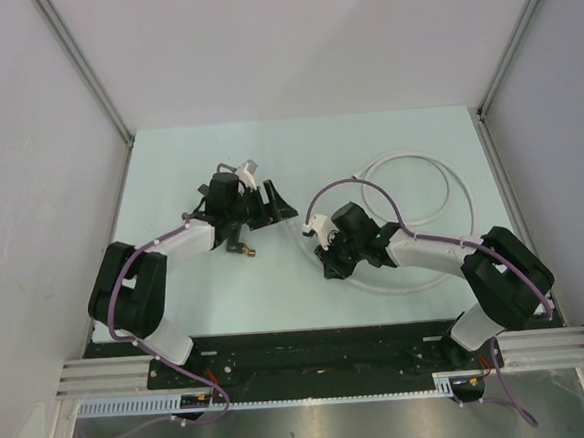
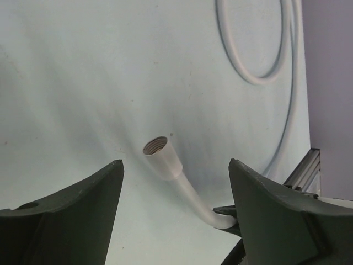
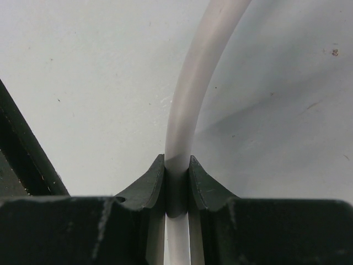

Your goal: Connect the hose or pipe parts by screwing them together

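A pale green flat desk [image 1: 170, 187] fills the space between grey side walls, with two black-and-white robot arms mounted at its near edge. The left arm [image 1: 136, 285] reaches toward the far centre, and the right arm [image 1: 497, 280] bends leftward toward the middle. The long thin white flexible hose [image 1: 408, 153] lies in loose loops on the right half of the desk, far of the right arm. One loop curves round to the near side, under the right end effector [image 1: 330, 266]. In the right wrist view, that end effector [image 3: 176, 176] is pinched narrow on the hose [image 3: 187, 110], with both dark fingers [image 3: 146, 185] pressed against its sides. The left end effector [image 1: 272, 212] stands wide with nothing in it. In the left wrist view, its two dark fingers [image 2: 83, 210] are well apart. Between and beyond them the hose's end rises off the desk, showing the small silvery threaded end connector [image 2: 162, 157], which touches neither finger. The small dark grey T-shaped tap fitting with brass threaded ends [image 1: 242, 248] lies on the desk just near of the left end effector, apart from the hose.
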